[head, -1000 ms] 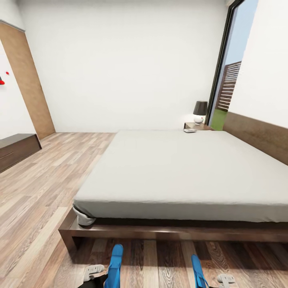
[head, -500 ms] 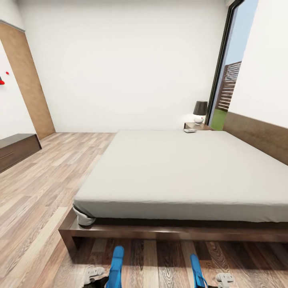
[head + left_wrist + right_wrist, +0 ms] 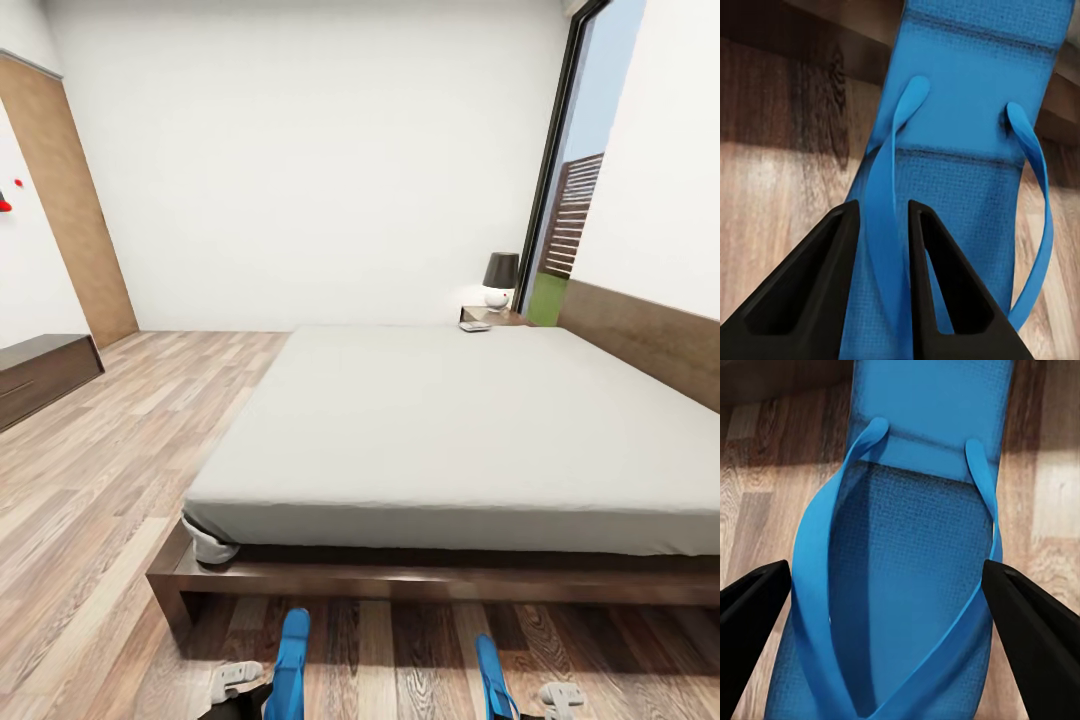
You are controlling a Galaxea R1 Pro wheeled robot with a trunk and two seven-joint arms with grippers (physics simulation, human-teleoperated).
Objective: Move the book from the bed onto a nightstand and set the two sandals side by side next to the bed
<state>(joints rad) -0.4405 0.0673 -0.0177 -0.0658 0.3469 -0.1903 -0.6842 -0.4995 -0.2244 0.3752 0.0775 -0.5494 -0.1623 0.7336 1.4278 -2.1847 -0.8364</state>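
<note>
Two bright blue sandals lie at the foot of the bed (image 3: pixel 440 430), on the wood floor close to its dark frame: the left sandal (image 3: pixel 292 660) and the right sandal (image 3: pixel 490 675). My left gripper (image 3: pixel 883 214) is shut on a strap of the left sandal (image 3: pixel 967 135); its white wrist part (image 3: pixel 235 680) sits beside that sandal. My right gripper (image 3: pixel 886 570) is open, fingers spread to either side of the right sandal (image 3: pixel 915 585). A small flat object, likely the book (image 3: pixel 474 326), rests on the nightstand (image 3: pixel 495 316) at the bed's far corner.
A dark-shaded lamp (image 3: pixel 500 278) stands on the nightstand beside the tall window (image 3: pixel 575 200). A long low dark cabinet (image 3: pixel 40 375) runs along the left wall near a wooden door (image 3: pixel 70 210). Open plank floor lies to the left of the bed.
Almost nothing: the right sandal and the right gripper have edged a little to the left. The left gripper still pinches its sandal.
</note>
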